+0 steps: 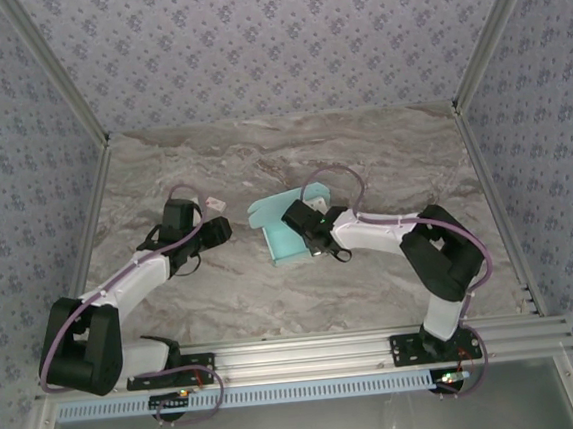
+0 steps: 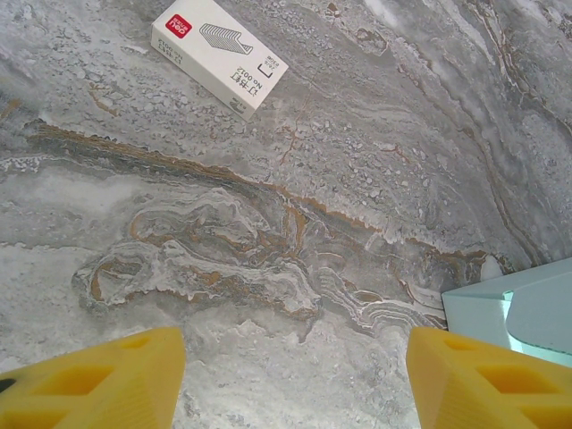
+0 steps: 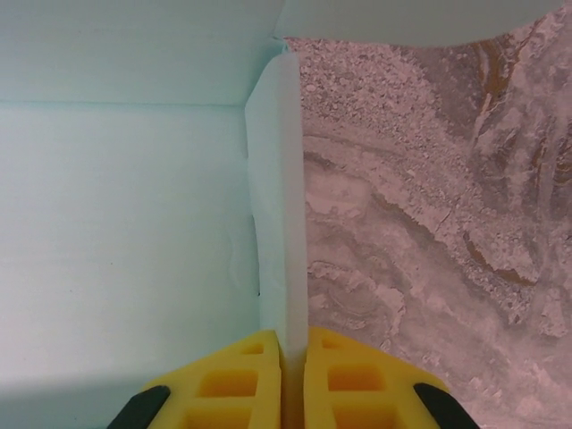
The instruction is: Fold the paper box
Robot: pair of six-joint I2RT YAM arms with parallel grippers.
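The paper box is a light blue cardboard piece lying partly folded at the table's centre, with one flap raised at its far side. My right gripper sits over its right edge. In the right wrist view the gripper is shut on an upright side wall of the paper box, pinching it between the yellow fingers. My left gripper hovers to the left of the box, open, with bare table between its fingers. A corner of the paper box shows beside its right finger.
A small white staple box lies on the marble table just beyond the left gripper, also seen from above as a small white staple box. Metal frame rails border the table's sides.
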